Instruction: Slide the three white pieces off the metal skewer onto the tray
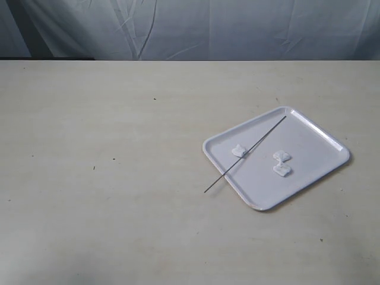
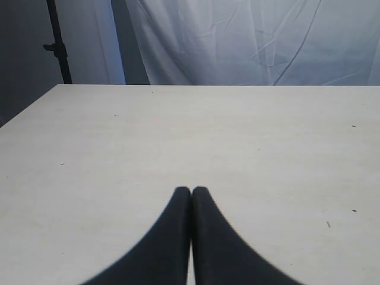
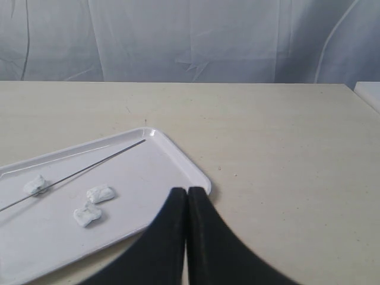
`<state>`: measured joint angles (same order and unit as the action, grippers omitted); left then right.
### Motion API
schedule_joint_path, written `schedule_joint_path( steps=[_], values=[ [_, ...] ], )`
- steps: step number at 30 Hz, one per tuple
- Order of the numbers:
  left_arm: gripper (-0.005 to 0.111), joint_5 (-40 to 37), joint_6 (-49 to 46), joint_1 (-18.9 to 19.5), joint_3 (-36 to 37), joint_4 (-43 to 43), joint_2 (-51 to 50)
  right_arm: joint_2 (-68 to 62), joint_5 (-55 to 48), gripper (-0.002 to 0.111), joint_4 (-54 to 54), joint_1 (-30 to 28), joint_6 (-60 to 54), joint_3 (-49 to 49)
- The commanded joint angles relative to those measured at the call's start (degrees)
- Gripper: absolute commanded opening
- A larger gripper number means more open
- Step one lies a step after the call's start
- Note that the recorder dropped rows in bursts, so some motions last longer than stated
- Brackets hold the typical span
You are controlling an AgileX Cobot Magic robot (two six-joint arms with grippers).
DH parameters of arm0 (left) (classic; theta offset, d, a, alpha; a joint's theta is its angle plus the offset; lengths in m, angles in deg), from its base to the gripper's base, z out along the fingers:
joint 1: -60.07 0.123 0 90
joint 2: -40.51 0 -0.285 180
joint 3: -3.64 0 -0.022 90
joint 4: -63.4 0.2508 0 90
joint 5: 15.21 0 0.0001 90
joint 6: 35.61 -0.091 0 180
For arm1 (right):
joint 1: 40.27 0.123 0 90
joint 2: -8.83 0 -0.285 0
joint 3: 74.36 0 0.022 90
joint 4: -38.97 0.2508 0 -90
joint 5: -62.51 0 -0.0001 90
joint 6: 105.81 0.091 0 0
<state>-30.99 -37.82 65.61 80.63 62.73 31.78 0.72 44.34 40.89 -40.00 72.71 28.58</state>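
The glossy white tray (image 1: 314,139) lies on the table at the right. Across it rests the thin metal skewer (image 1: 246,153), one end by the tray's far corner, the other end out on the table. One white piece (image 1: 238,151) sits against the skewer; two more white pieces (image 1: 281,157) (image 1: 282,171) lie loose on the tray beside it. In the right wrist view the tray (image 3: 172,160), the skewer (image 3: 89,167) and the pieces (image 3: 35,185) (image 3: 100,193) (image 3: 86,215) show beyond my right gripper (image 3: 187,191), shut and empty. My left gripper (image 2: 190,190) is shut over bare table. Neither arm shows in the exterior view.
The beige table (image 1: 119,148) stretches wide to the left of the tray. A pale cloth backdrop (image 1: 190,27) hangs behind its far edge. A dark stand pole (image 2: 58,41) rises beyond the table's corner in the left wrist view.
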Motion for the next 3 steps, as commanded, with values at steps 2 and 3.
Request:
schedule_joint_path(
  steps=[2,3],
  values=[
    [0.000,0.42,0.09,0.09,0.23,-0.38,0.53,0.33,0.30,0.000,0.08,-0.28,0.02,-0.15],
    [0.000,0.42,0.09,0.09,0.23,-0.38,0.53,0.33,0.30,0.000,0.08,-0.28,0.02,-0.15]
  ],
)
